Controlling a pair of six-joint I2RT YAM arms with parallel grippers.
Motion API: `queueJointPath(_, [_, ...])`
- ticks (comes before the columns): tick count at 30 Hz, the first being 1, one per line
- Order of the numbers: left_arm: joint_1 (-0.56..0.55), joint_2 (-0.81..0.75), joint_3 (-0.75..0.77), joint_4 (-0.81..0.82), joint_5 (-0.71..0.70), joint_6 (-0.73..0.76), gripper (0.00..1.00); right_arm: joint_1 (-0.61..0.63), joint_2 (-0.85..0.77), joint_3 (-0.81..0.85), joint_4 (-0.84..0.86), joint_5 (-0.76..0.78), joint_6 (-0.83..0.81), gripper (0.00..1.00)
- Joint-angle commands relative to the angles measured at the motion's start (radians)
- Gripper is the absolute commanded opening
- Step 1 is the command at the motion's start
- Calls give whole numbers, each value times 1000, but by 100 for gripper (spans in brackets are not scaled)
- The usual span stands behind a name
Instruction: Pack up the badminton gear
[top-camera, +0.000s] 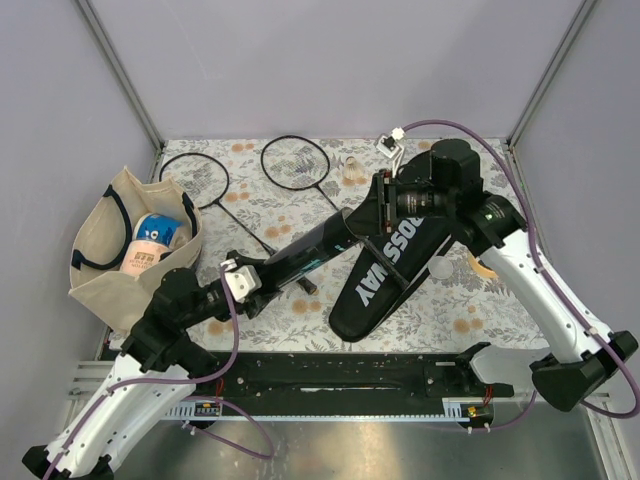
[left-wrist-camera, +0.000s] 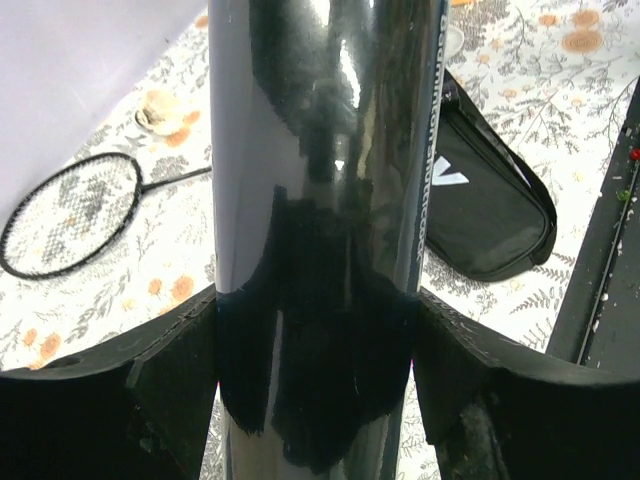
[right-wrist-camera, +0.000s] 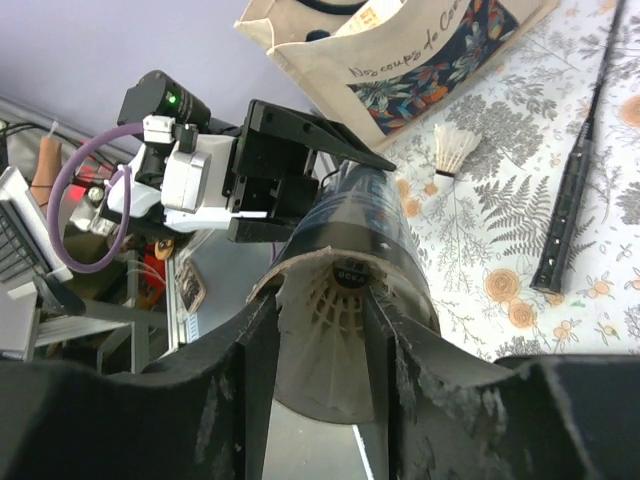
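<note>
The long black tube (top-camera: 305, 252) is held slanted above the table. My left gripper (top-camera: 262, 276) is shut on its lower part, the fingers pressed on both sides of the tube (left-wrist-camera: 320, 150). My right gripper (top-camera: 366, 214) is at the tube's open upper end (right-wrist-camera: 370, 215), opening by a white shuttlecock (right-wrist-camera: 335, 330) that sits in the mouth. The black "CROSSWAY" cover (top-camera: 385, 270) lies under the right arm. Two racquets (top-camera: 195, 180) (top-camera: 295, 162) lie at the back. Another shuttlecock (top-camera: 350, 168) stands near them, and one (right-wrist-camera: 455, 150) lies by the bag.
The beige tote bag (top-camera: 120, 250) stands at the left with a blue, white and peach tub inside. A small white round cap (top-camera: 440, 268) lies right of the cover. Grey walls close in the back and sides. A black rail (top-camera: 350, 375) runs along the near edge.
</note>
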Motion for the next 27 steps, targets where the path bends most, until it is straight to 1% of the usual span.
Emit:
queueJointPath(1, [-2, -31, 15, 122, -1, -20, 24, -9, -69, 87, -73, 88, 24, 46])
queueJointPath(4, [-2, -37, 17, 116, -7, -32, 24, -26, -89, 101, -89, 99, 27, 47])
queueJointPath(6, [-2, -36, 17, 114, -9, -32, 24, -30, -100, 109, -83, 106, 41, 50])
queueJointPath(9, [-2, -40, 18, 113, -11, -34, 24, -32, -121, 98, -37, 97, 73, 56])
queueJointPath(13, [-2, -48, 21, 113, -14, -39, 24, -32, -146, 69, -6, 134, 80, 58])
queueJointPath(15, [-2, -54, 15, 116, -9, -39, 24, -30, -144, 55, -4, 160, 70, 54])
queueJointPath(19, [-2, -60, 12, 117, 0, -45, 24, -30, -118, 24, 23, 136, 70, 39])
queueJointPath(21, [-2, -62, 11, 119, 9, -46, 24, -29, -101, 9, 42, 122, 72, 34])
queueJointPath(27, [-2, -57, 3, 136, 15, -48, 24, -20, -25, -22, 83, 64, 96, 29])
